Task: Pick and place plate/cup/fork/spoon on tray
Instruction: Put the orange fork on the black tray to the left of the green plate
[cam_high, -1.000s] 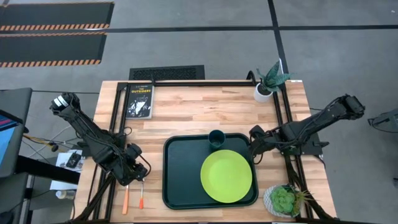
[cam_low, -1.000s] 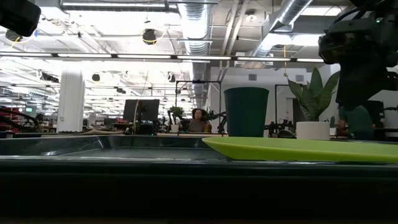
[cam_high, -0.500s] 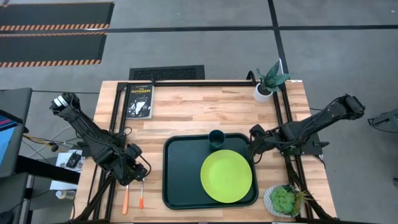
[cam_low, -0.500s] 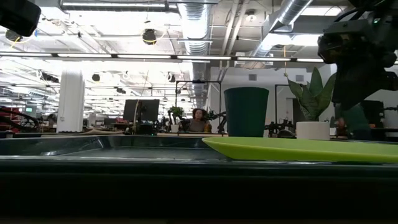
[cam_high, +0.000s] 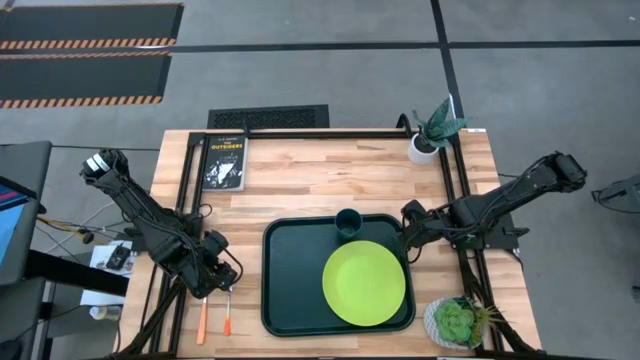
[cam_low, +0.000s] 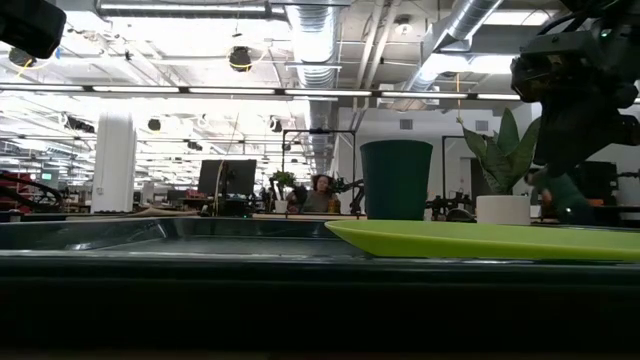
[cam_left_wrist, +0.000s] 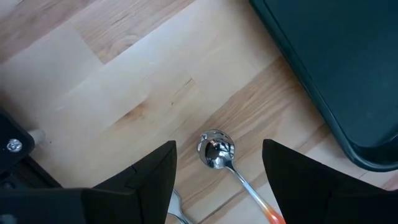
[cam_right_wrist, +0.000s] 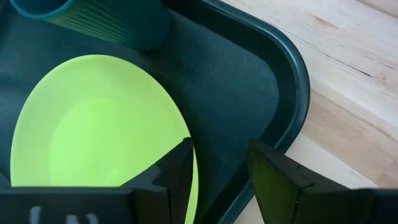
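The dark green tray (cam_high: 285, 290) lies on the table's near middle. The lime-green plate (cam_high: 364, 283) lies flat in its right half; the teal cup (cam_high: 348, 223) stands upright at its far rim. The spoon (cam_high: 227, 312) and the fork (cam_high: 202, 320) lie on the wood left of the tray, handles toward the near edge. My left gripper (cam_high: 222, 277) hovers open over the spoon's bowl (cam_left_wrist: 216, 150), one finger on each side, touching nothing. My right gripper (cam_high: 408, 238) is open over the tray's right rim (cam_right_wrist: 292, 106), beside the plate (cam_right_wrist: 93, 124).
A black book (cam_high: 226, 160) lies at the far left of the table. A white pot with a tall plant (cam_high: 428, 140) stands at the far right corner, and a succulent pot (cam_high: 455, 322) at the near right corner. Bare wood lies far of the tray.
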